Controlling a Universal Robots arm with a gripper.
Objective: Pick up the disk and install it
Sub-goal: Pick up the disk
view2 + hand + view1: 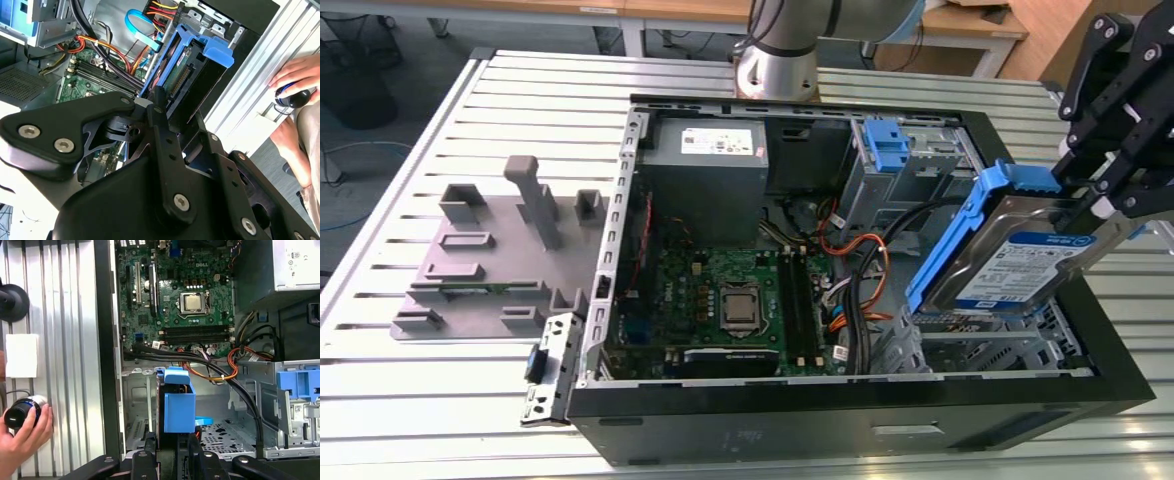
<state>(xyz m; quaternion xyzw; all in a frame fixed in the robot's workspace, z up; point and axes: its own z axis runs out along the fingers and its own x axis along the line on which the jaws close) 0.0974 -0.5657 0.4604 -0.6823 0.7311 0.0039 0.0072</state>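
Your tool (1105,200) is clamped on the disk (1007,258), its black fingers closed on the end of the drive nearest the exterior view's right edge. You see the disk tilted on edge, its white-and-blue label toward the exterior camera and blue rails round it. It is held over the case's corner at the exterior view's right, above the perforated metal drive bay (987,345) and not seated in it. In the first wrist view the disk (177,400) stands straight out from the tool, blue end farthest from it, with the motherboard (190,300) beyond.

Around it, biggest first: the slatted metal bench (400,400) carries the open black computer case (854,415) and, to the exterior view's left, a grey fixture plate (467,265). Inside the case you have the grey power supply (707,150), the green motherboard, and a bare blue bracket (887,145) in the far bay. A person's hand (25,432) sits at the bench edge beside the case, wrapped around a small black-and-silver knob (20,412).
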